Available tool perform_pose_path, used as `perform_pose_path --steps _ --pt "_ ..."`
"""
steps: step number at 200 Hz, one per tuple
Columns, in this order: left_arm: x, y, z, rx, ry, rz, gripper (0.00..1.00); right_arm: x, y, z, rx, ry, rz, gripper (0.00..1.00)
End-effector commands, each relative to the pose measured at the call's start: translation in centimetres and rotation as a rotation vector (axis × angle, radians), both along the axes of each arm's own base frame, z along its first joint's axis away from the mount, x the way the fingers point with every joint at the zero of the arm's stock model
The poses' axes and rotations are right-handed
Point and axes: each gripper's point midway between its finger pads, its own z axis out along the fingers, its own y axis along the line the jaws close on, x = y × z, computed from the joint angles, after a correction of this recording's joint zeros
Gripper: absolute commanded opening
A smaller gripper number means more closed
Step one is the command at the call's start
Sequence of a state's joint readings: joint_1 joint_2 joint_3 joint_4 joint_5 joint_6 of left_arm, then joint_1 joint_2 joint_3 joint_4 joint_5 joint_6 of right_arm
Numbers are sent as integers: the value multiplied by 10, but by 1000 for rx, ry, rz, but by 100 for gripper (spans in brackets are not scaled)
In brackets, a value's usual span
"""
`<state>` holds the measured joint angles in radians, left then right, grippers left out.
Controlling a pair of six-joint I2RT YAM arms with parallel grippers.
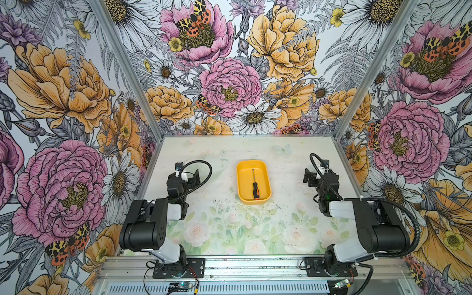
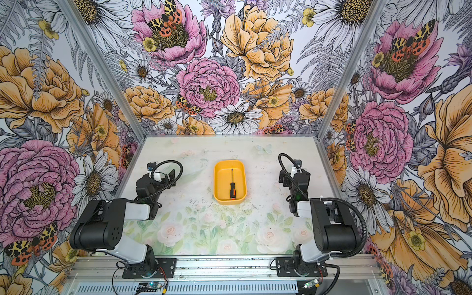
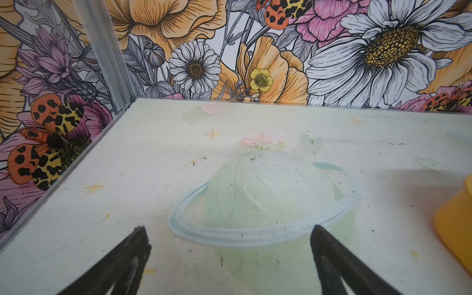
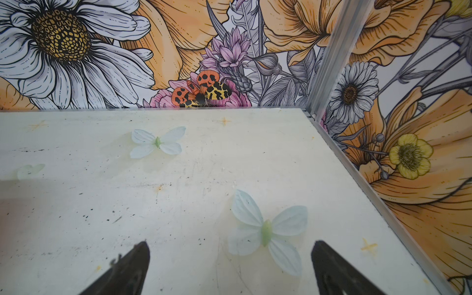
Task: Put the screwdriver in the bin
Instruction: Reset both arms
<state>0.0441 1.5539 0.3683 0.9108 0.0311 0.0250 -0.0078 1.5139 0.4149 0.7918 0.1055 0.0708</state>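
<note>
Left hand [image 3: 229, 231] and right hand [image 4: 229, 245] both stand open, their dark fingers spread wide with only the bare surface [image 1: 229, 224] showing between them. In both top views each arm is folded at the elbow above its base on the near rail, the forearm reaching forward and the hand held low, pointing toward the back wall [image 1: 229, 76]. The left hand [image 1: 190, 176] sits to one side of the bin [image 1: 244, 178] and the right hand [image 1: 310, 176] to the other, both well apart from it. The screwdriver [image 1: 255, 186] lies flat inside the bin, lengthwise, its thin shaft toward the back wall and its black and orange handle near the bin's near end. Nothing stands between either hand and the bin. The screwdriver [image 2: 232, 187] shows only in the top views. The left wrist view catches just a rounded corner of the bin [image 3: 454, 224] beside a faded ringed planet [image 3: 265, 199] printed on the surface. The right wrist view takes in three pale printed butterflies [image 4: 267, 229] and the metal post [image 4: 332, 56] of the far corner.
</note>
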Motion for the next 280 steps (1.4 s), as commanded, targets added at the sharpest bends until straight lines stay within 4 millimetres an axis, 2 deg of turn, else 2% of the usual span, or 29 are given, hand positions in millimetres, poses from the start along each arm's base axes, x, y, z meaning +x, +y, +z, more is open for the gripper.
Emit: perform_pose_path --steps 1,280 --pt "5 -3 12 -18 -44 -15 99 0 -4 1 5 -14 -18 100" --pt "4 -5 12 -6 -46 -15 99 1 -4 0 7 -12 -18 99"
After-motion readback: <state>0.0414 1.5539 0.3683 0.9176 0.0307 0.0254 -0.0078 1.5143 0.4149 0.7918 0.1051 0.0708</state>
